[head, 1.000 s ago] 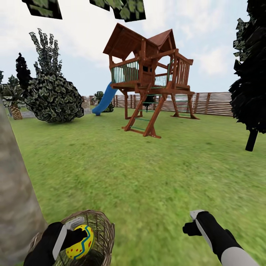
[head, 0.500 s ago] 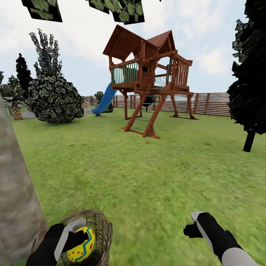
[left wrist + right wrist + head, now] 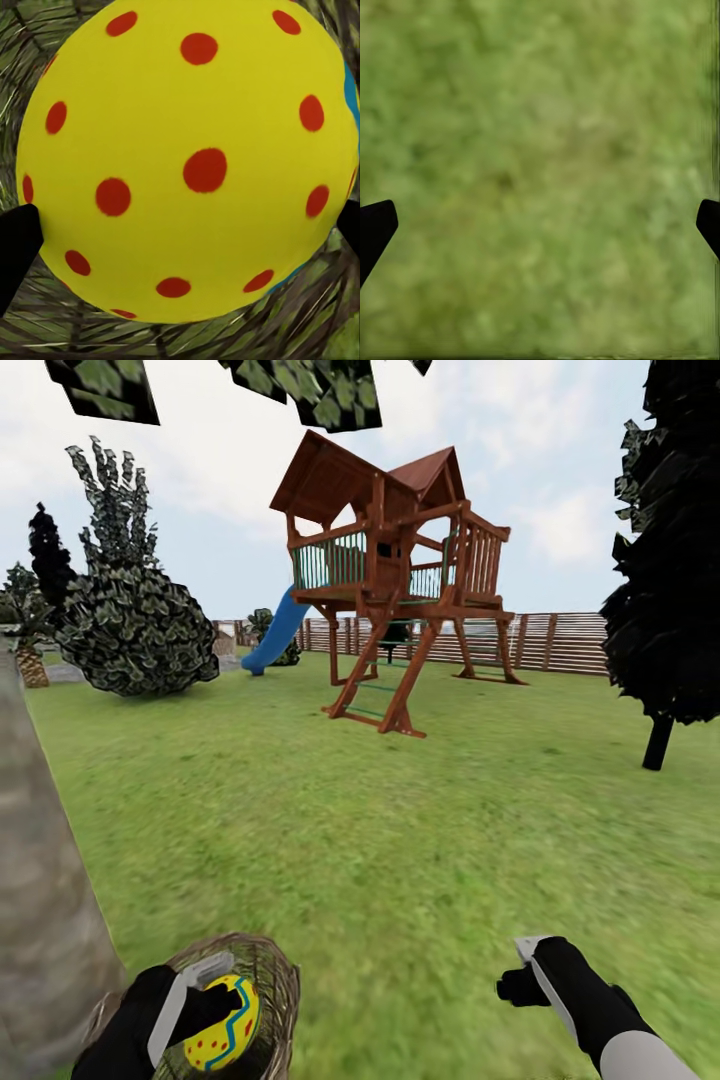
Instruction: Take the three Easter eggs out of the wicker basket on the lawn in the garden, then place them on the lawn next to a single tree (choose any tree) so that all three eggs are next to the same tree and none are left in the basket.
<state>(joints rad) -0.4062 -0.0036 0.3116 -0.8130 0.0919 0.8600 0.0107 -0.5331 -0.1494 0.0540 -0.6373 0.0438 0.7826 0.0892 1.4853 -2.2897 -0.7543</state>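
My left gripper (image 3: 215,1005) is clamped on a red-dotted yellow egg (image 3: 222,1022) just above the basket (image 3: 265,970) beside the trunk (image 3: 40,900), while my right gripper (image 3: 540,225) hangs spread wide over bare lawn (image 3: 400,840).

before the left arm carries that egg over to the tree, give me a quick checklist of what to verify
1. Egg gripped by the left hand: ok, fingertips sit at both its sides.
2. Egg free of the wicker basket: cannot tell, weave surrounds it in the left wrist view.
3. Tree trunk close by: ok, it stands just beside the basket.
4. Lawn open for set-down: ok.
5. Right hand free: ok, open over grass.
6. Other eggs' whereabouts: cannot tell, basket inside is hidden.
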